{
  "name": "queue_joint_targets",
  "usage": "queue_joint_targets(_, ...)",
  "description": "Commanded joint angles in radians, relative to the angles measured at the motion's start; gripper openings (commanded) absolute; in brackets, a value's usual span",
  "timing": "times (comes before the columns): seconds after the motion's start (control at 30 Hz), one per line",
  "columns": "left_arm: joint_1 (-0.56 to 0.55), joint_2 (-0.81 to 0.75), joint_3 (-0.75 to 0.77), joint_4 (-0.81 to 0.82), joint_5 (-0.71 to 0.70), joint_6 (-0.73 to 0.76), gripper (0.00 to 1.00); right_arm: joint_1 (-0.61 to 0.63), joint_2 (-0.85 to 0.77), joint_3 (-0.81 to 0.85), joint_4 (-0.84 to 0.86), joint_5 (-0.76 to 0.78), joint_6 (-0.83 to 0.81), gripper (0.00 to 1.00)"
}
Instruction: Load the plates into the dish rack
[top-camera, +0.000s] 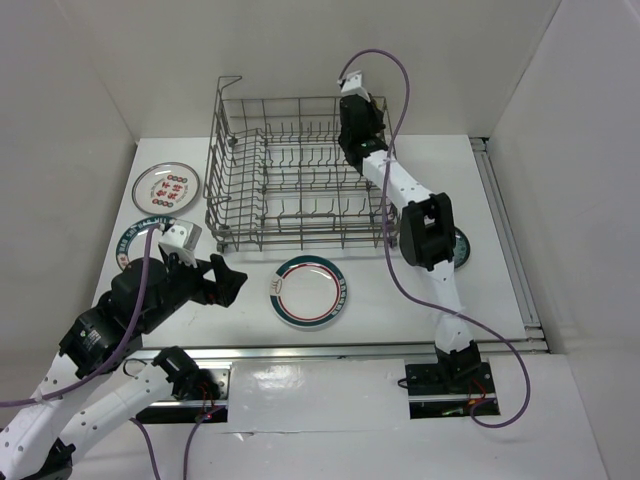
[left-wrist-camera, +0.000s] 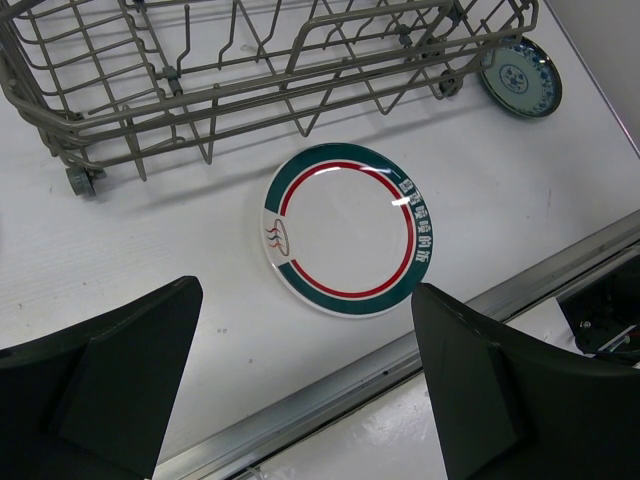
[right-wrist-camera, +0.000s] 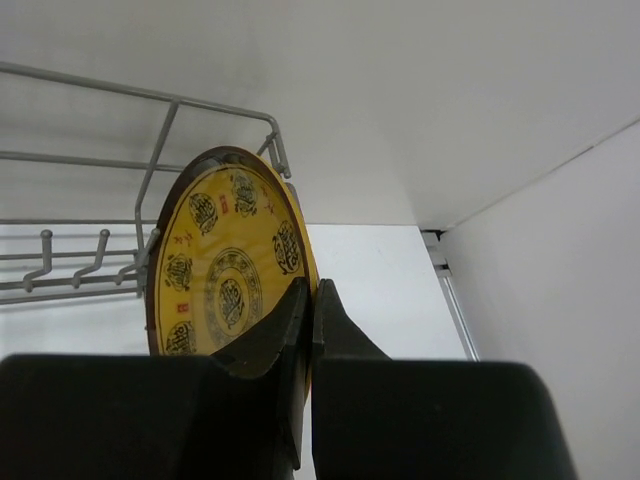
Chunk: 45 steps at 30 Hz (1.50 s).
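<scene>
From above, the rack stands at the far middle of the table. The right gripper hangs over its far right part. Four plates lie flat on the table: a red-marked plate, a half-hidden plate under the left arm, a green plate and a teal plate.

In the left wrist view, the left gripper is spread wide and carries nothing. The green plate lies below it.

In the right wrist view, the fingers pinch a yellow plate upright in the rack corner. So there are five plates and one rack. I judge this plate is being loaded; next the gripper must open to let it go.

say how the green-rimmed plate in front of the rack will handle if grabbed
The plate looks rigid and glossy: probably stiff but slippery. Lying flat on the table, it likely won't roll, but its low rim may resist gripping.
</scene>
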Motion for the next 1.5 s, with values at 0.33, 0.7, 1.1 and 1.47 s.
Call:
queue_joint_targets(0.33,-0.004,-0.008,0.000,0.049,0.018,-0.017,1.00,0.012,0.027,0.007,0.080,0.045,-0.015,0.56)
queue_joint_targets(0.7,-0.004,0.001,0.000,0.049,0.009,-0.017,1.00,0.045,-0.295,-0.080,-0.127,0.152,0.141,1.00)
queue_joint_targets(1.1,-0.004,0.012,0.000,0.049,0.018,-0.017,1.00,0.065,-1.257,-0.856,-0.690,0.097,0.740,1.00)
queue_joint_targets(1.47,-0.004,-0.008,0.000,0.049,0.028,-0.008,1.00,0.097,-1.560,-1.194,-1.009,0.035,1.319,0.99)
